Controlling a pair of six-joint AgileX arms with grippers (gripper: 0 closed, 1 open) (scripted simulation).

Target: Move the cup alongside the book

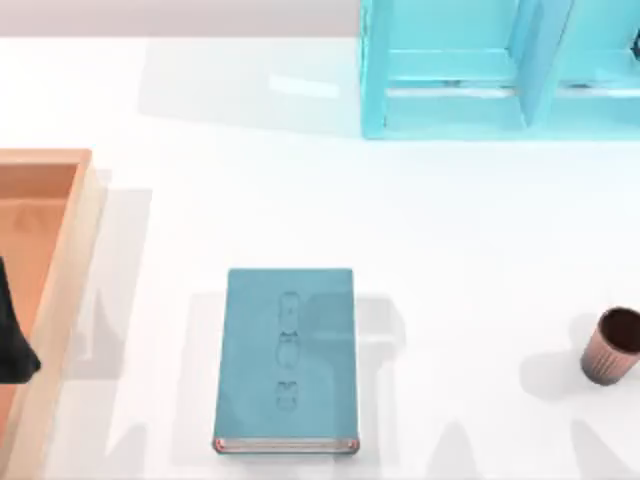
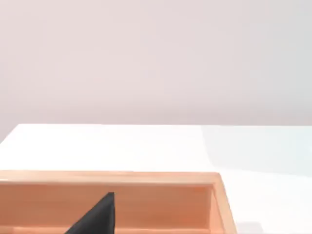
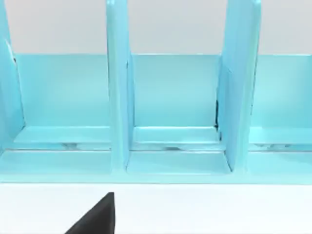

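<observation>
At the table's right edge in the top view, the cup stands upright, its dark inside showing, well apart from the book. That book lies flat, cover up, near the front middle of the table, its reddish trim and white page edge toward the front. A dark part of the left arm sits at the far left, over the wooden tray, far from the book and farther still from the cup. One dark fingertip shows in the left wrist view above the tray's inside, another fingertip in the right wrist view before the light-blue shelf unit. Whether either pair of fingers is spread or pressed together, I cannot tell.
</observation>
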